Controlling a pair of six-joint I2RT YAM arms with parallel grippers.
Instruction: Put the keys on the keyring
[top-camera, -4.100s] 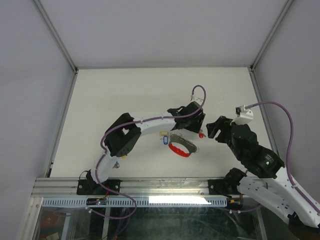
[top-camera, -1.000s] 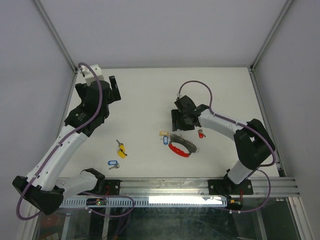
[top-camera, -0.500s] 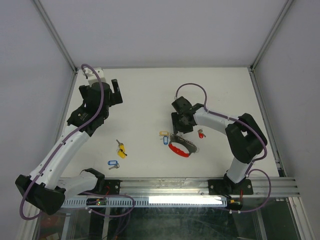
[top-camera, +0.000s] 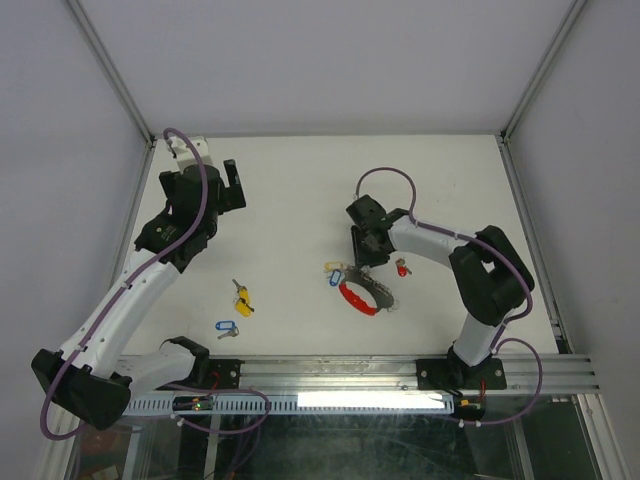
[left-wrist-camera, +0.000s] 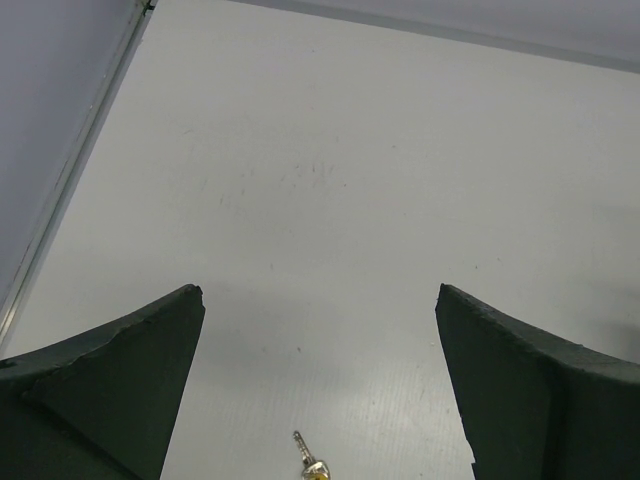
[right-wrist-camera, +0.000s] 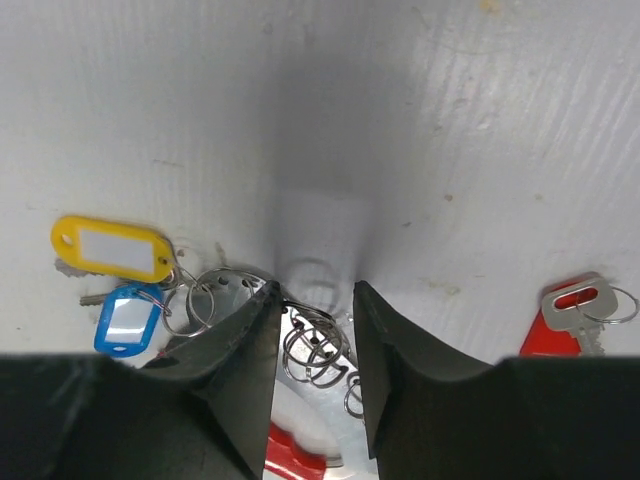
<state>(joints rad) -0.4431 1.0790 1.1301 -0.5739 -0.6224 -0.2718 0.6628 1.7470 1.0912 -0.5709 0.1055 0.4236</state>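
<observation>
Silver rings (right-wrist-camera: 318, 350) of the red-banded keyring (top-camera: 360, 298), at the middle of the worktop (top-camera: 290, 180), sit between the narrowly parted jaws of the right pincer (right-wrist-camera: 315, 295), grip unconfirmed, apparently to steady it; next, the wide-open left pincer (left-wrist-camera: 320, 290) must likely fetch a loose yellow-tagged key (top-camera: 243, 298).

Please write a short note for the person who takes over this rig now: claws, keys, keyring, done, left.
Left claw: open, empty, raised at the far left.
Right claw: low over the keyring, jaws on either side of its silver rings; grip uncertain.
Keys: yellow-tag key and blue-tag key lie at the keyring's left end, seemingly on a ring. Red-tag key lies loose to its right. Two more yellow-tag keys and second blue-tag key lie loose, near left.
Done: perhaps two keys.
Left: four loose keys.
</observation>
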